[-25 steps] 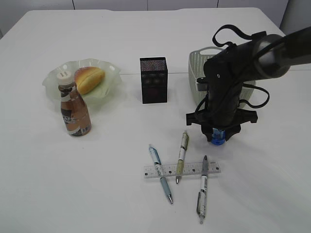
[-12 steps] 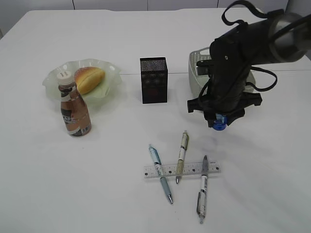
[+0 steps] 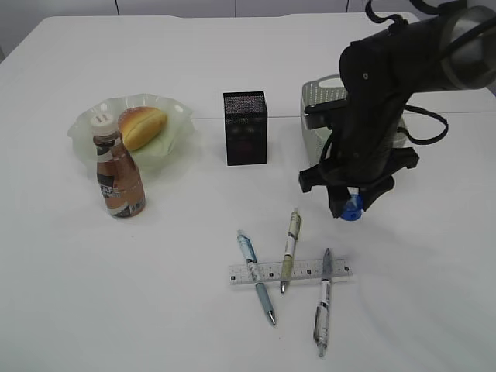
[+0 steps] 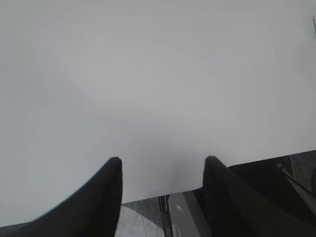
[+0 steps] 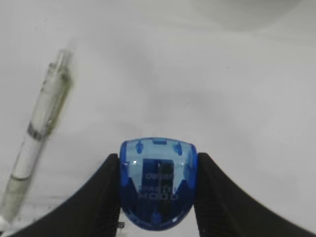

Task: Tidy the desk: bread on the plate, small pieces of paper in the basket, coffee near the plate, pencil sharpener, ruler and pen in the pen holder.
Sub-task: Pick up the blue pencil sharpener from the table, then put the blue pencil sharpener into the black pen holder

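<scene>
My right gripper (image 3: 350,203) (image 5: 158,158) is shut on the blue translucent pencil sharpener (image 3: 352,209) (image 5: 158,185), held just above the desk (image 3: 155,294) to the right of the pens. Three pens, a blue one (image 3: 256,277), a green one (image 3: 290,246) (image 5: 42,133) and a grey one (image 3: 323,298), lie across the clear ruler (image 3: 302,270). The black mesh pen holder (image 3: 246,128) stands behind them. The bread (image 3: 142,126) lies on the plate (image 3: 169,144), and the coffee (image 3: 118,174) stands at the plate's front edge. My arm half hides the basket (image 3: 314,108). No pieces of paper show. My left gripper (image 4: 163,160) hangs open over the desk's edge.
The right arm's dark body and cables (image 3: 387,85) stand in front of the basket. The pen holder is about a hand's width to the left of the held sharpener. In the left wrist view the floor and a grey frame (image 4: 185,217) show below the desk's edge.
The right arm has risen and drawn back a little with the sharpener in its grip, which now hangs above the desk. Pens, ruler, bottle and plate have not moved.
</scene>
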`<action>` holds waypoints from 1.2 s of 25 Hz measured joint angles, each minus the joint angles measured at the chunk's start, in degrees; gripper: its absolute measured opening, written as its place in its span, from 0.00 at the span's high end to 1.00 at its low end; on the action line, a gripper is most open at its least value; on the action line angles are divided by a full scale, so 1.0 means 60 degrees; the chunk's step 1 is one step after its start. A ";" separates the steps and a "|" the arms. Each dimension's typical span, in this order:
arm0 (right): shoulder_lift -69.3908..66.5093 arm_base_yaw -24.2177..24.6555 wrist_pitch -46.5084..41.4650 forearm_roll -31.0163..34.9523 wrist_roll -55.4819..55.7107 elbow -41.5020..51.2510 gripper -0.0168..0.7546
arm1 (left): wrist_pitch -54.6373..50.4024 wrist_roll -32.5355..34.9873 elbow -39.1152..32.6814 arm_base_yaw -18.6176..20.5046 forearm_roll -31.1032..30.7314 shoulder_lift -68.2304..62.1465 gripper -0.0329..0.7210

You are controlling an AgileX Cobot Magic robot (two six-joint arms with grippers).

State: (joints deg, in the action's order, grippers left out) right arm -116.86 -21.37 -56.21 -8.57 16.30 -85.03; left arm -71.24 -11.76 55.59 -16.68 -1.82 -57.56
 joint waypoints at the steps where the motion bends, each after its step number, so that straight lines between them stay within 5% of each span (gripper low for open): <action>1: 0.0000 0.0000 -0.0051 0.0378 -0.0479 0.0000 0.55 | 0.0000 0.0000 0.0000 0.0000 0.0000 0.0000 0.45; 5: 0.0000 0.0000 -0.0186 0.1428 -0.1494 -0.0094 0.55 | 0.0000 0.0000 0.0000 0.0000 0.0000 0.0000 0.45; 20: 0.1337 0.0000 -0.1065 0.1573 -0.1758 -0.1670 0.55 | 0.0000 0.0000 0.0000 0.0000 0.0022 0.0000 0.46; 30: 0.1522 -0.0015 0.1387 0.1616 -0.2324 -0.2363 0.55 | 0.0000 0.0000 0.0000 0.0000 0.0042 0.0000 0.46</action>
State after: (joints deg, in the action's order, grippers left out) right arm -107.73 -21.46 -47.88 1.13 2.35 -99.21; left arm -71.24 -11.76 55.59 -16.68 -1.56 -57.56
